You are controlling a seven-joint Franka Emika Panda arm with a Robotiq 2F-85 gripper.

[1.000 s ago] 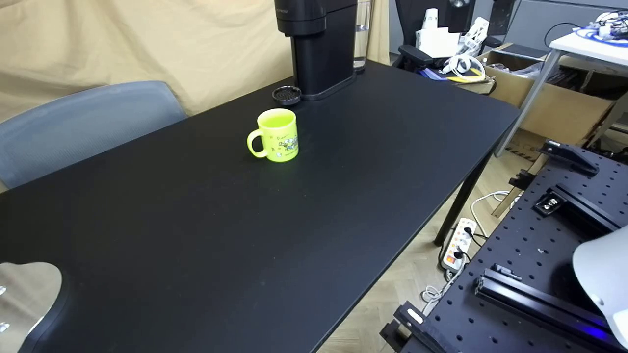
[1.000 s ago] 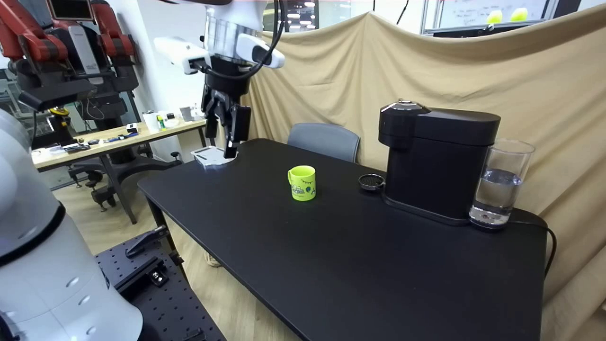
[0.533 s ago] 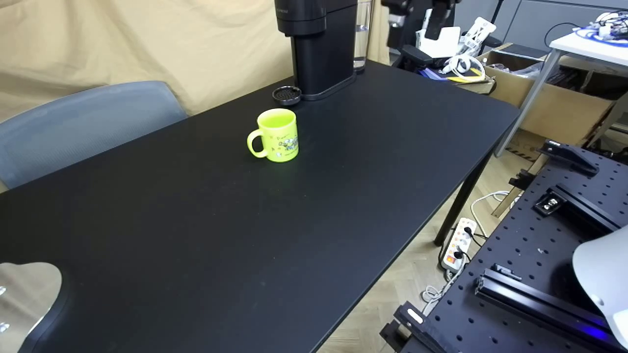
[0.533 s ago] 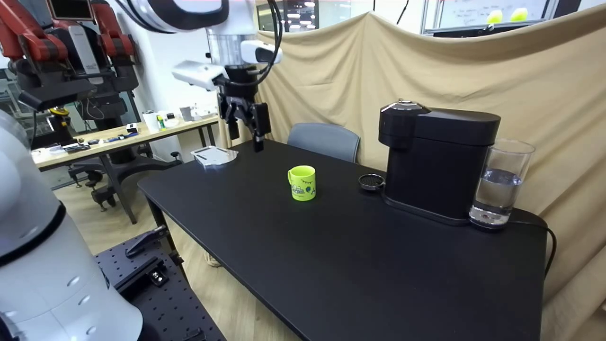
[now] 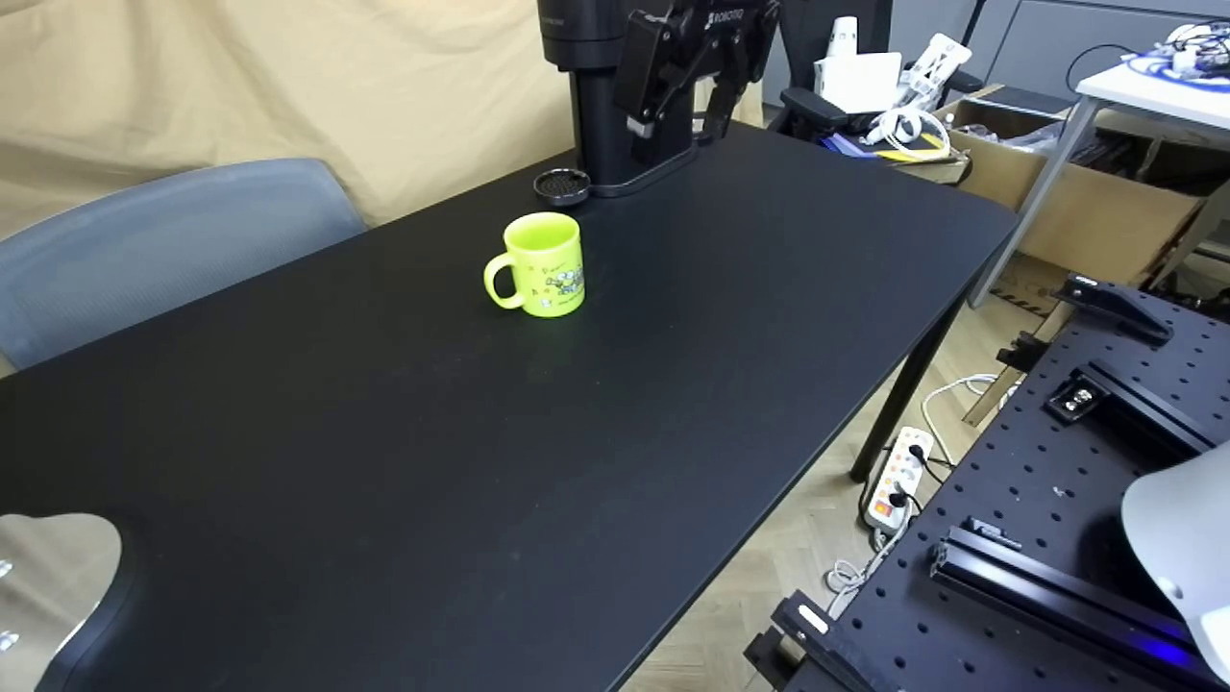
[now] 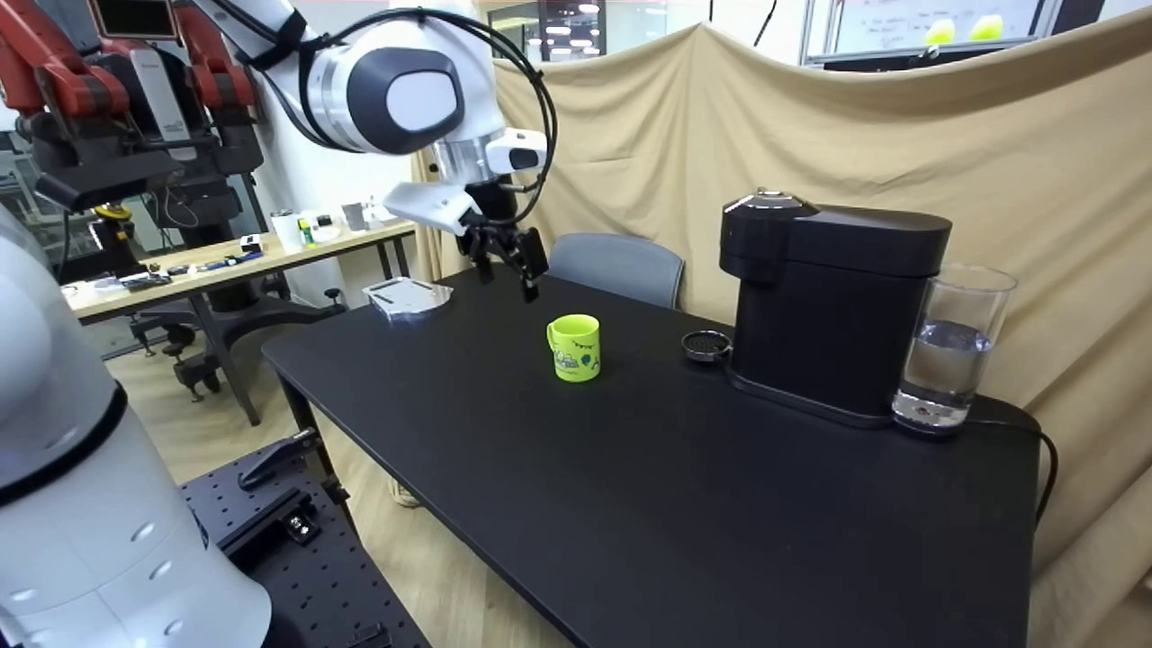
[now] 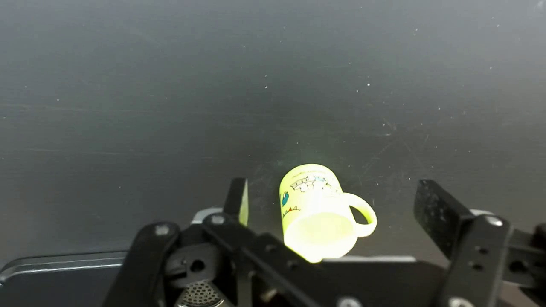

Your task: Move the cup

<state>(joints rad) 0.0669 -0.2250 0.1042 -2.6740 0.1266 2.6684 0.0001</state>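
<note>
Fingers (image 7: 439, 217) are spread wide, gripping nothing, above the tabletop (image 6: 720, 522). Near them, a yellow-green printed mug (image 7: 313, 209) stands upright

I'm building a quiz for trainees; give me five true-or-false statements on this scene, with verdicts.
1. The cup stands upright on the table. True.
2. The gripper is shut on the cup. False: it is open, in the air, apart from the cup.
3. The tank beside the coffee machine holds clear liquid. True.
4. The cup stands on the round grate. False: it stands apart from the grate.
5. The cup is yellow-green. True.
</note>
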